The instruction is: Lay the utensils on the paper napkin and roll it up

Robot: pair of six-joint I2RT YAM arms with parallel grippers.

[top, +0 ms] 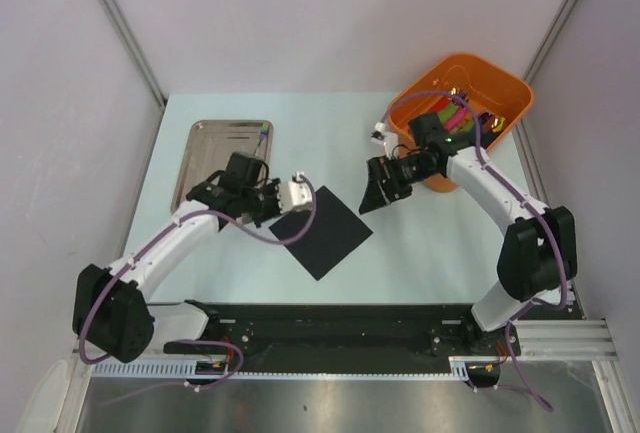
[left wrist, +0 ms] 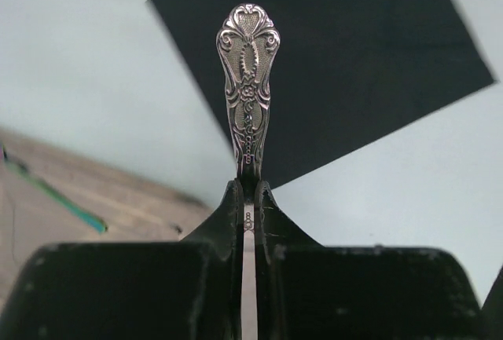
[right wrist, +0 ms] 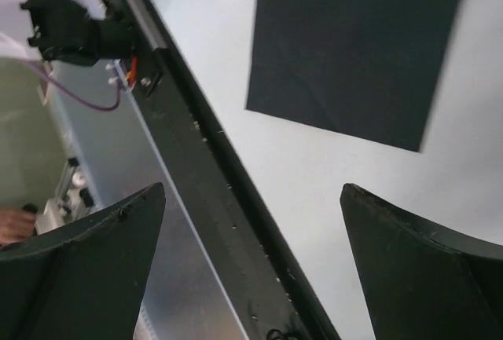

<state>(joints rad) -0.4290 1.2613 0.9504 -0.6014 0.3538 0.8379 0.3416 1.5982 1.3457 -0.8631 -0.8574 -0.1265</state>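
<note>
The black paper napkin point(top: 322, 231) lies flat on the pale table, turned like a diamond. My left gripper point(top: 292, 196) hovers at its upper left corner, shut on a utensil whose ornate metal handle point(left wrist: 248, 81) sticks out past the fingertips over the napkin point(left wrist: 354, 65). The utensil's other end is hidden behind the fingers point(left wrist: 228, 214). Another slim utensil with a green sheen point(left wrist: 55, 195) lies in the steel tray point(top: 222, 158). My right gripper point(top: 380, 185) hangs open and empty above the table, just right of the napkin point(right wrist: 354, 42).
An orange bin point(top: 505, 93) with coloured rolled napkins stands at the back right, behind the right arm. The black base rail point(right wrist: 204, 167) runs along the table's near edge. Grey walls close in both sides.
</note>
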